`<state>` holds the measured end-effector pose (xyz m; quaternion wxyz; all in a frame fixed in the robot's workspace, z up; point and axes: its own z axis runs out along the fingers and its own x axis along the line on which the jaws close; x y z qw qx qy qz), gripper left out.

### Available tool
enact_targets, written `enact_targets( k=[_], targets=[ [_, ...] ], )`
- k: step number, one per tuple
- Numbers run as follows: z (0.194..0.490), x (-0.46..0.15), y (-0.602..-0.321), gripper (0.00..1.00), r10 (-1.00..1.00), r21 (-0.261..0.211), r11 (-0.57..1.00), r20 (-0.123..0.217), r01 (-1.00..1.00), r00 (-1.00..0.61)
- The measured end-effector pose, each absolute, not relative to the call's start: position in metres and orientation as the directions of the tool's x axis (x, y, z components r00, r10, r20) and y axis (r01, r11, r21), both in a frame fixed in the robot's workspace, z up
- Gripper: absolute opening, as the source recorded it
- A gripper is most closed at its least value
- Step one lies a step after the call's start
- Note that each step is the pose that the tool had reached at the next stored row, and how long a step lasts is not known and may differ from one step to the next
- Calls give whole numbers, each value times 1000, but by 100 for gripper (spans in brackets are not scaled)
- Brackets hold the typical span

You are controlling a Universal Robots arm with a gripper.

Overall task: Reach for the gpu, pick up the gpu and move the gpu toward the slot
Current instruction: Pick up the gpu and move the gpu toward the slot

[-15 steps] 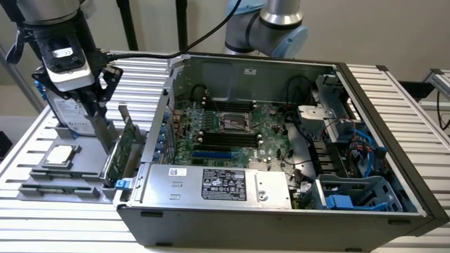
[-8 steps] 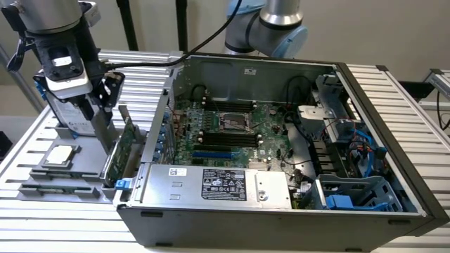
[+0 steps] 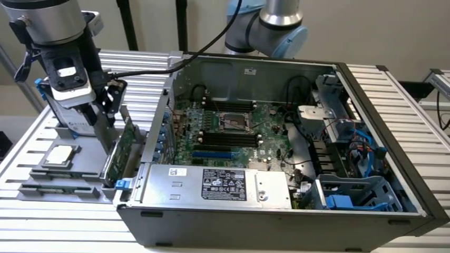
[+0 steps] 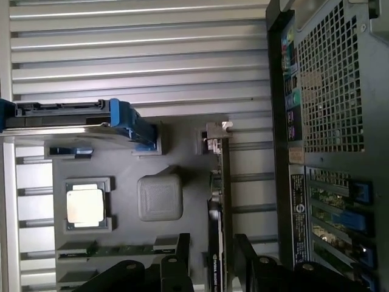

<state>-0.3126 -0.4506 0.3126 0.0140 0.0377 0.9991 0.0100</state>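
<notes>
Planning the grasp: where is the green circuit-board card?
Exterior view's left: the green circuit-board card stands on edge in the grey holder, beside the open computer case.

Silver tubular robot arm with pale blue joint caps (image 3: 274, 29): we log one thick joint at the back, near the middle of the exterior view. The arm's far end sits at the exterior view's left. There we see a silver cylindrical wrist (image 3: 48, 21) pointing roughly downward. Under it hangs the black two-fingered metal gripper (image 3: 107, 138), near vertical, tips low. From the wrist view we note its black fingers (image 4: 176, 267) parted, a clear gap between them.
</notes>
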Motion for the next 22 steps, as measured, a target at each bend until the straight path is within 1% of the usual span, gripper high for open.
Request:
enact_targets(
  k=[14,22],
  targets=[
    [289,-312,-453,42,76,21,997,-51,75,-996],
    [278,-313,-453,42,75,1,997,-57,75,-996]
  ],
)
